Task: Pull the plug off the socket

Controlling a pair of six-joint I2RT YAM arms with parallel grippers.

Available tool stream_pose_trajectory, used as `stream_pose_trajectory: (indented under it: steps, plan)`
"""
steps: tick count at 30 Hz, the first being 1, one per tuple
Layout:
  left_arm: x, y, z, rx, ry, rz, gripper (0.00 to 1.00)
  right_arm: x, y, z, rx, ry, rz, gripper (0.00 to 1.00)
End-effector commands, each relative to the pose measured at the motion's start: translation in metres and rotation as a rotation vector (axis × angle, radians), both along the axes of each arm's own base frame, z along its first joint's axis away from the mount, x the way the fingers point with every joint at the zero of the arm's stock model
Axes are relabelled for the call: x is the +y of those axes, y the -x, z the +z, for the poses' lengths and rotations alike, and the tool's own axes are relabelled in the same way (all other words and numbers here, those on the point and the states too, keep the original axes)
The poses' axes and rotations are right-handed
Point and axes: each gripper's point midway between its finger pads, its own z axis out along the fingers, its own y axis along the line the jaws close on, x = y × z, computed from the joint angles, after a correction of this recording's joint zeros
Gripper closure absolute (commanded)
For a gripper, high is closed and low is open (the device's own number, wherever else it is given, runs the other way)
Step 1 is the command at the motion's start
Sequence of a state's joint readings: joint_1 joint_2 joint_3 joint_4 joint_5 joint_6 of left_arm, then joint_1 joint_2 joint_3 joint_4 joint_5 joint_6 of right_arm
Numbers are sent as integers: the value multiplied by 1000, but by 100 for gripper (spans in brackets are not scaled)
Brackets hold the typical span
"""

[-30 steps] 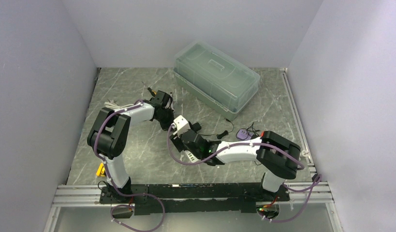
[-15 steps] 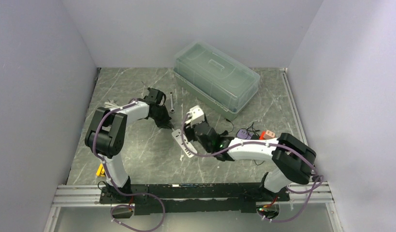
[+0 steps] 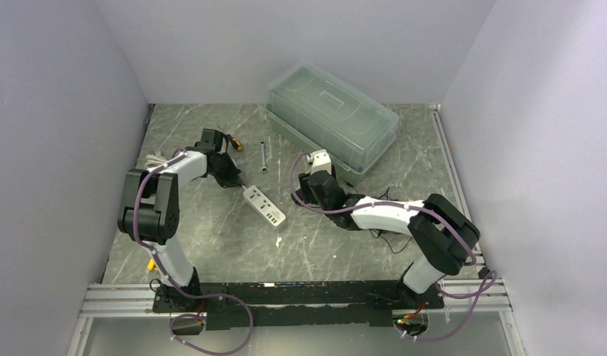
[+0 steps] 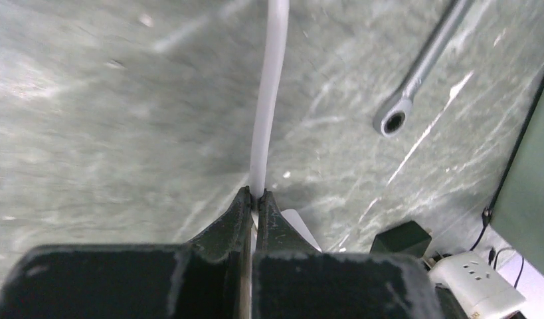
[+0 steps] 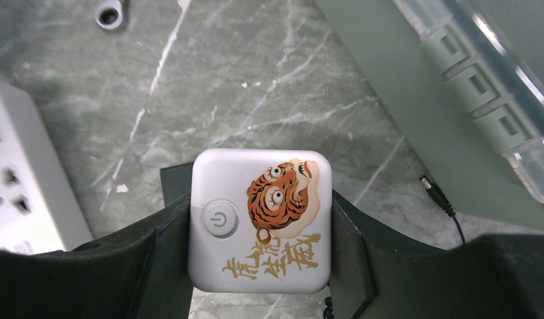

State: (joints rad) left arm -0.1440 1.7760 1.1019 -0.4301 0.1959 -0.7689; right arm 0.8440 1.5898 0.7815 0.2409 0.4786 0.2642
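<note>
The white power strip (image 3: 264,206) lies flat on the table, with no plug in it; its end shows in the right wrist view (image 5: 23,179). My right gripper (image 3: 320,169) is shut on the plug (image 5: 260,219), a white cube with a tiger print and a power button, held above the table to the right of the strip. My left gripper (image 4: 256,199) is shut on the strip's white cable (image 4: 269,100); in the top view it (image 3: 233,180) sits just behind the strip's far end.
A green lidded box (image 3: 331,119) stands at the back, close behind the right gripper (image 5: 455,100). A wrench (image 3: 263,157) lies between the arms (image 4: 422,66). A black adapter (image 4: 402,238) and thin black cables (image 3: 382,222) lie at right. A yellow item (image 3: 153,261) lies front left.
The right gripper has carried the plug back-right, off the power strip. The strip has dropped flat onto the table. The left gripper has drawn the strip back-left by its cable.
</note>
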Motion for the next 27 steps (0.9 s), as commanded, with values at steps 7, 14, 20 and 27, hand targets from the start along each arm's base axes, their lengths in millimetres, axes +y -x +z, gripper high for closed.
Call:
stream_pose_trajectory:
  steps: [7,14,20,27]
  plan:
    - [62,-32,27,-106,-71,128,100,4,-23,8,4,-29,-56,65]
    - [65,-36,29,-119,-74,113,78,13,-22,2,41,-54,-4,30]
    - [63,-36,29,-112,-66,107,29,10,-23,4,39,-62,-4,4]
    - [77,-38,51,-169,-144,124,17,4,-20,21,1,-80,-6,0]
